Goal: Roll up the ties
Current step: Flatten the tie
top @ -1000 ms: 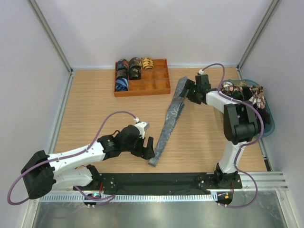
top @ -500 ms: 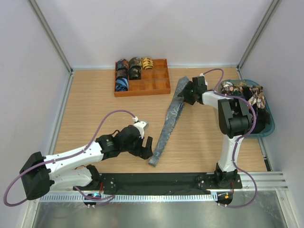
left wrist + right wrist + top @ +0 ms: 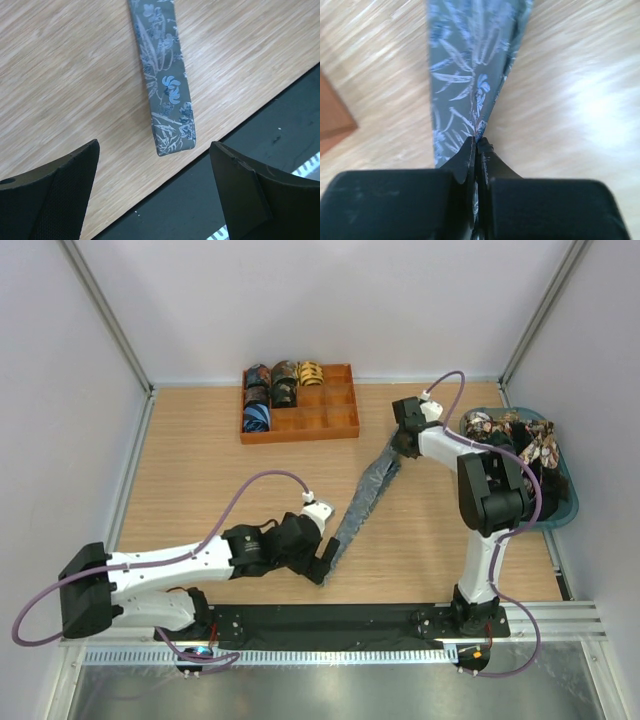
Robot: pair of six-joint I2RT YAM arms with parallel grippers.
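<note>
Grey-blue tie [image 3: 362,502] lying stretched diagonally across the wooden surface [image 3: 200,460], right jaws pinching its wide far end, left jaws hanging wide open over its narrow near end, rolled ties [image 3: 272,390] sitting in orange tray [image 3: 335,422]

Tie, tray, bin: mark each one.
tie [image 3: 362,502], top view, mid-length of the strip.
tray [image 3: 337,421], top view, an empty compartment.
bin [image 3: 566,492], top view, its right wall.
</note>
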